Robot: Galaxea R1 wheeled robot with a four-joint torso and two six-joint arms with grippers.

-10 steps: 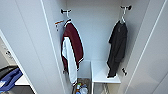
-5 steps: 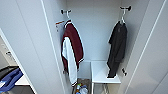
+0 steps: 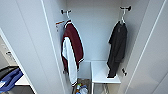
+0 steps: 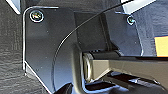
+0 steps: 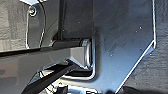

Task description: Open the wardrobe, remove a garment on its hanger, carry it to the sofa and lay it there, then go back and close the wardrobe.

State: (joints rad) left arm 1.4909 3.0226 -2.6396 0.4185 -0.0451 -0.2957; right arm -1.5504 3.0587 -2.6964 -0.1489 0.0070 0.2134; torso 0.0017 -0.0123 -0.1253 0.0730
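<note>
Although each wrist camera looks across its own dark mounting plate and jointed bar, the fingers of neither end effector can be made out, so whether they are wide, narrow or holding anything cannot be told.

Seen from the head camera, the tall white wardrobe (image 3: 32, 45) stands open, its doors swung out to both sides. Against the wardrobe's right inner wall, the plain black short-sleeved shirt (image 3: 117, 50) hangs on a thin white hanger (image 3: 122, 18) from a dark wall hook (image 3: 125, 8). Its hem falls close to a low white shelf (image 3: 101, 72) beneath it. Against the wardrobe's left inner wall hangs a dark red jacket with white sleeves (image 3: 72, 52) on its own hook. A bin of small coloured items (image 3: 81, 88) sits on the wardrobe floor between the two garments.

Several risks are judged from this. The wrong garment could be taken, since both hang alike. The hanger could catch on the hook unless it is lifted clear first. The shirt could slip off the thin hanger if tilted. The right door could be struck by an arm in so narrow an opening.
</note>
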